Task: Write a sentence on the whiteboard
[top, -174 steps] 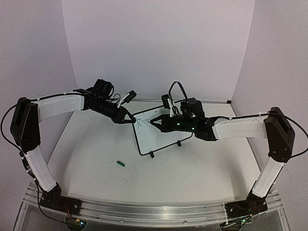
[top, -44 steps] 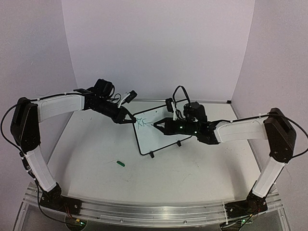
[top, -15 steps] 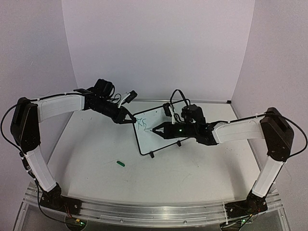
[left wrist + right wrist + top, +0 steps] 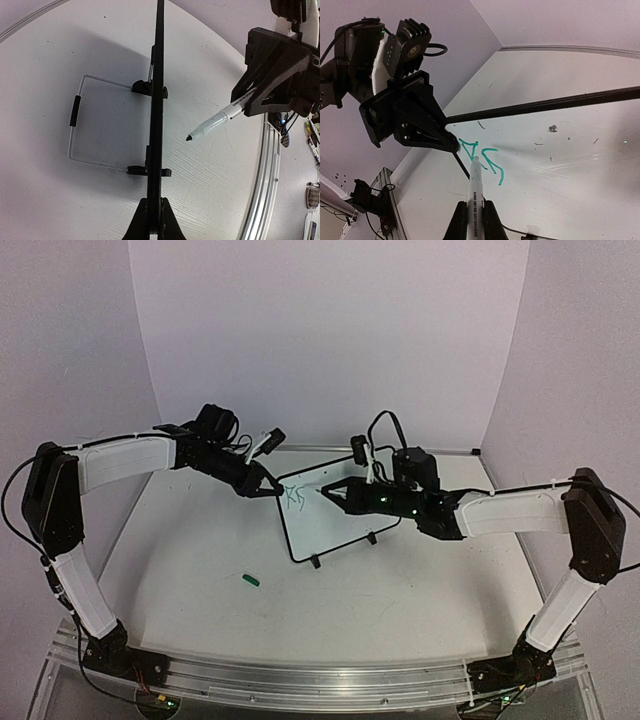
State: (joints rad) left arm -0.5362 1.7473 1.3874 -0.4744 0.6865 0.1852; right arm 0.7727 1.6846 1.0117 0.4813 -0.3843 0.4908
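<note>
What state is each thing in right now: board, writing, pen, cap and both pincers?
whiteboard: standing on its feet, gripped at one corner.
sentence: barely begun, a few green strokes.
marker: uncapped, tip just off the whiteboard.
green cap: lying loose on the table.
left pincer: shut on the whiteboard's edge.
right pincer: shut on the marker.

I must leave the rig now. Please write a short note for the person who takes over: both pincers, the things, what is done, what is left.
Left pincer: shut on the upper left corner of the whiteboard, which stands on the table.
Right pincer: shut on the marker; its tip is just off the board face.
Done: the sentence has only two green characters, near the held corner.
Left: the rest of the line.
The green cap lies on the table in front of the board.
</note>
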